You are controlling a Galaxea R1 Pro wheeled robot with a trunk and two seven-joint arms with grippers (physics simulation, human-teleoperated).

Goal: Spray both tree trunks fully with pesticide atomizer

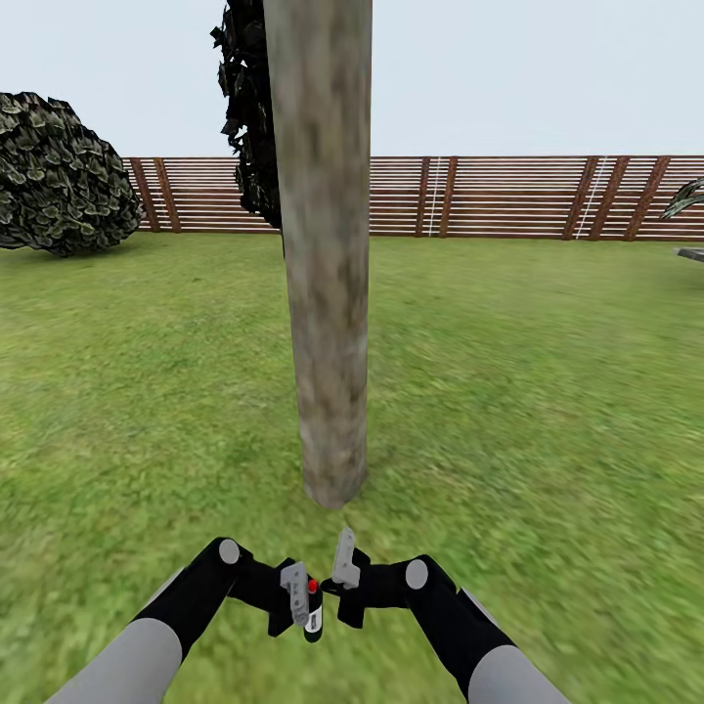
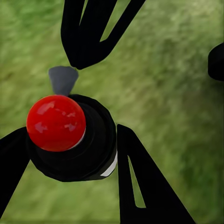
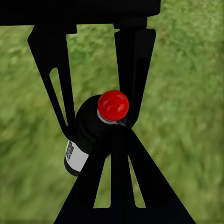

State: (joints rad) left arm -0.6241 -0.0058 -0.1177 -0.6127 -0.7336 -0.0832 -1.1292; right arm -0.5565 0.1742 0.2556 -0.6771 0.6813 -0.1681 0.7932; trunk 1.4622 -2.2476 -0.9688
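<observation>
Atomizer (image 1: 312,614) in left pincer (image 1: 299,604), facing trunk (image 1: 323,264)

- A rounded shrub (image 1: 61,176) of mottled dark green and pale leaves sits at the lawn's far left edge, just before the fence line.
- A narrow, near-black tree (image 1: 246,108) rises at the lawn's far edge, against the slats.
- Drooping palm fronds (image 1: 684,198) reach in at the far right edge.
- A flat grey slab (image 1: 690,254) lies low beneath those fronds.
- A pale, cloudless sky (image 1: 508,68) spans the skyline above.
</observation>
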